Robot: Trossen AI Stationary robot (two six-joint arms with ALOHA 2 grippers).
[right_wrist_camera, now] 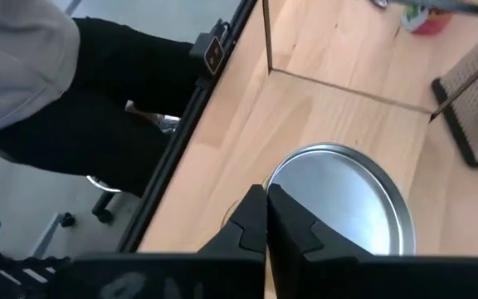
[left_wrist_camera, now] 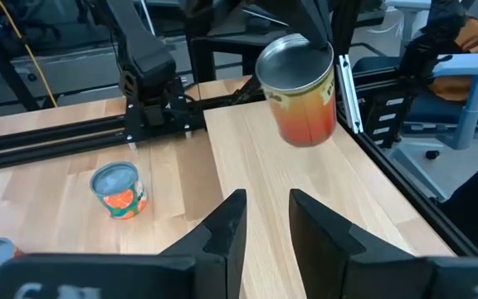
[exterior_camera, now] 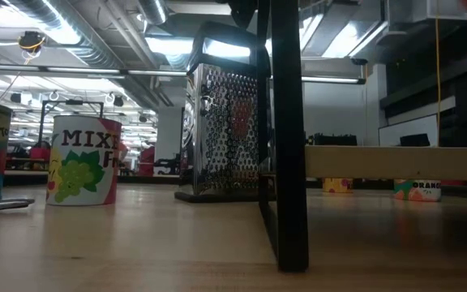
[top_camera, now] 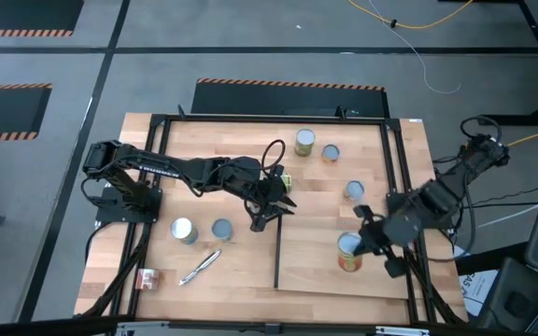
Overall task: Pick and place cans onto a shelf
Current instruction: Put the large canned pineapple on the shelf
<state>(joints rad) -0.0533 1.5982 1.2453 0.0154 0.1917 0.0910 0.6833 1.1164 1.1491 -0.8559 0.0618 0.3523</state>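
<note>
My right gripper [top_camera: 367, 245] is over the shelf [top_camera: 381, 280], a pale wood panel with a black bar [top_camera: 277, 252] along its left side. It is shut on a can [left_wrist_camera: 299, 87] with a silver top and an orange-red label. My left gripper [left_wrist_camera: 260, 224] hovers open and empty by the shelf's left side, pointing toward that can. Other cans stand upright on their bases on the table: two at the far side [top_camera: 304, 142] [top_camera: 331, 152], one right of centre [top_camera: 354, 190], two at the left [top_camera: 184, 231] [top_camera: 221, 229]. My right gripper pinches the can's top rim [right_wrist_camera: 274, 176] between its two fingers, on one side of the silver lid. The fingers come slanting down from above. The can hangs tilted below them, and the left wrist view shows it lifted clear of the shelf.
A perforated metal box [exterior_camera: 225, 122] stands near the table's middle, beside my left gripper. A silver pen-like tool [top_camera: 199, 268] and a small red item [top_camera: 145, 277] lie near the front left. Black frame rails [top_camera: 400, 187] border the table. A person [right_wrist_camera: 98, 91] is beyond the table's edge.
</note>
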